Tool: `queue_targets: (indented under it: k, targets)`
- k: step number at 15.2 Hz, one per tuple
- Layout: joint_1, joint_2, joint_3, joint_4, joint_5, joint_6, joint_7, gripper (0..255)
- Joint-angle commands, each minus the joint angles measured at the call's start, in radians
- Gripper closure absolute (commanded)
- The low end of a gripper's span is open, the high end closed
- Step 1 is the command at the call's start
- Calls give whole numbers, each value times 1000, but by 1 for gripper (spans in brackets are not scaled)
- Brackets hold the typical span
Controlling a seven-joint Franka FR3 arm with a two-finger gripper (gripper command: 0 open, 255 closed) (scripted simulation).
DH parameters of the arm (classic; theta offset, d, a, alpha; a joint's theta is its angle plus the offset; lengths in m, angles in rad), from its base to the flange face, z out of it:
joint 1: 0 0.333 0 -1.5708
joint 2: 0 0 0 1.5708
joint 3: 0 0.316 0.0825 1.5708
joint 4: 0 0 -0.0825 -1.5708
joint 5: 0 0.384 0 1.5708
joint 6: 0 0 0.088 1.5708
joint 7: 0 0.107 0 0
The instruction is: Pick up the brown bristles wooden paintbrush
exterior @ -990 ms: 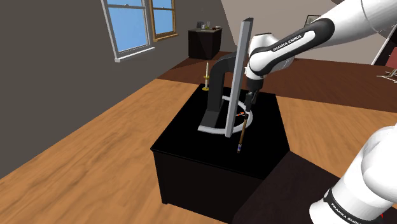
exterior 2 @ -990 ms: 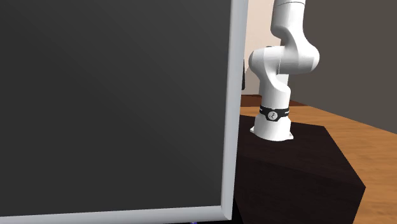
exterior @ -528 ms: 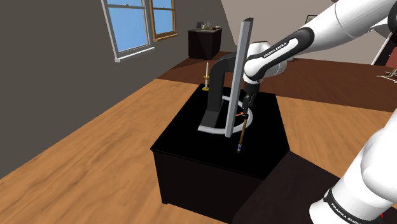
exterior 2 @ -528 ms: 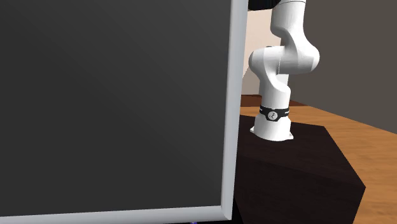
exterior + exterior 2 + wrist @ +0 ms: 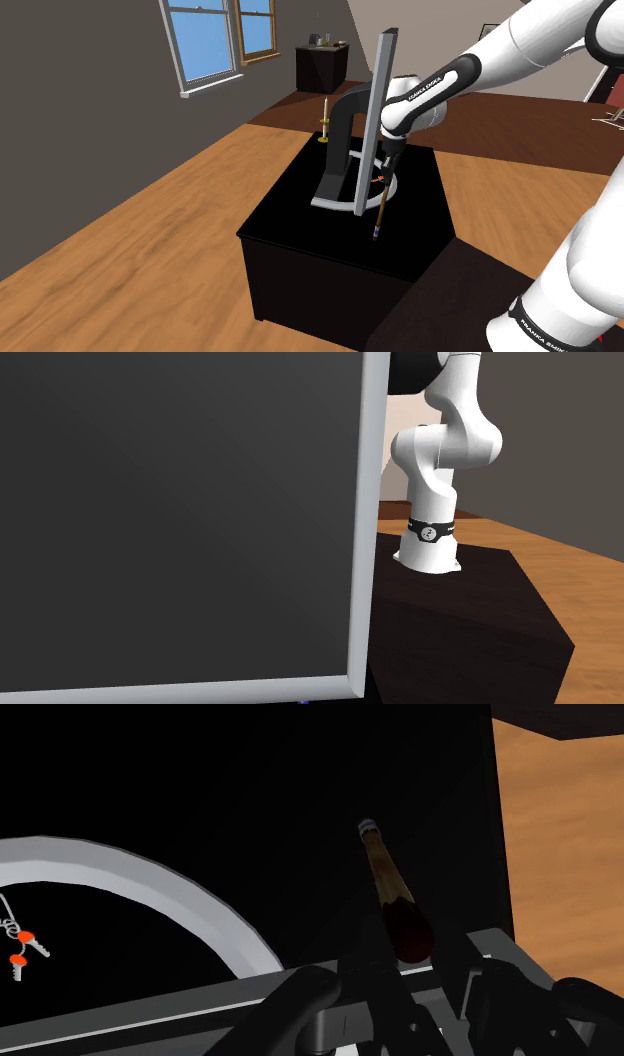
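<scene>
Sitting on a box-shaped black counter (image 5: 300, 235), a big flat screen (image 5: 180, 512) with a pale grey frame rises on a curved black neck from a flat grey ring (image 5: 150, 879). Inside that ring lies a small bunch of keys (image 5: 20, 944) with orange heads. Beside the ring, on the counter's plain dark top, lies the paintbrush (image 5: 388, 879). It has a slim, round brown handle that swells to a dark red bulb at the end nearest the hand and finishes in a small pale tip at the far end. The black hand (image 5: 385, 168) hangs just over the bulb end, fingers parted and holding nothing.
</scene>
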Motion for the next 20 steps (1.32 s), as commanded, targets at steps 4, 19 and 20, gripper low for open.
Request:
queue_targets:
  k: [4,19,20]
  targets:
    - [4,31,7,-14,-1,15,-3,255]
    - [19,-69,2,49,-28,-146,19,255]
    - [19,-77,2,56,-30,-159,20,255]
